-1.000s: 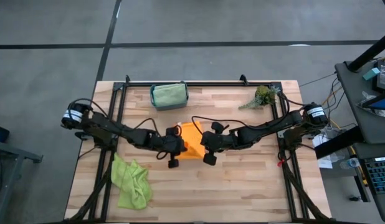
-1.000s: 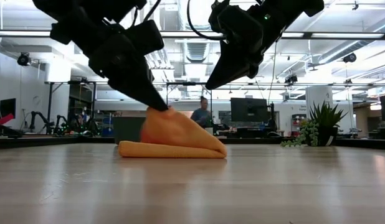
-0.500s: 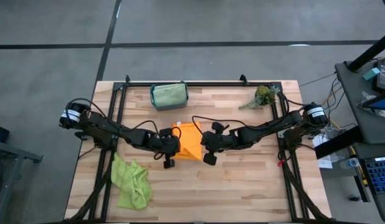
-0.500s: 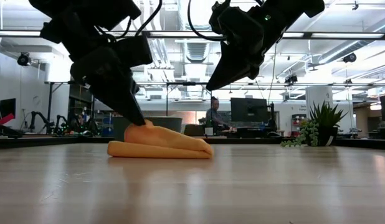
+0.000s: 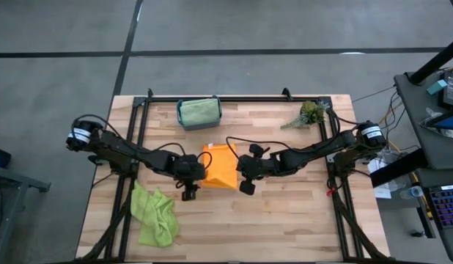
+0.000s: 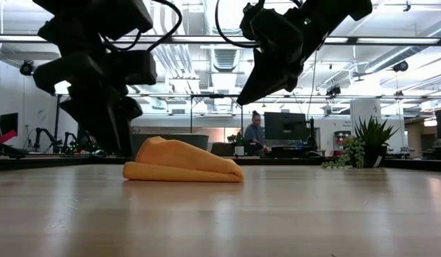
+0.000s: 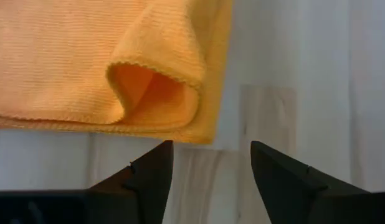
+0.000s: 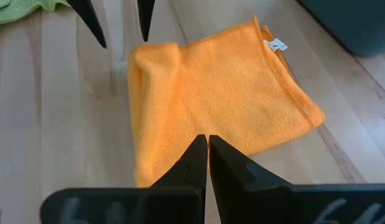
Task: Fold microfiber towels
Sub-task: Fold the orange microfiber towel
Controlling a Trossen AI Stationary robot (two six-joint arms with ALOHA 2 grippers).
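I am hovering my left claw (image 5: pixel 188 178), fingers spread and empty, just beside the folded orange towel (image 5: pixel 220 166) mid-counter (image 5: pixel 285 213), its loose fold facing me, while my right claw (image 5: pixel 243 174), pressed together, is waiting opposite.

Ribbed matt orange cloth (image 7: pixel 68 56) on smooth wood table (image 7: pixel 304 62).

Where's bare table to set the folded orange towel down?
Free: the near right stretch below the right gripper, and the far middle between the teal bin and plant sprig. Crowded: centre, around the orange towel and left gripper; near left holds the lime green towel.
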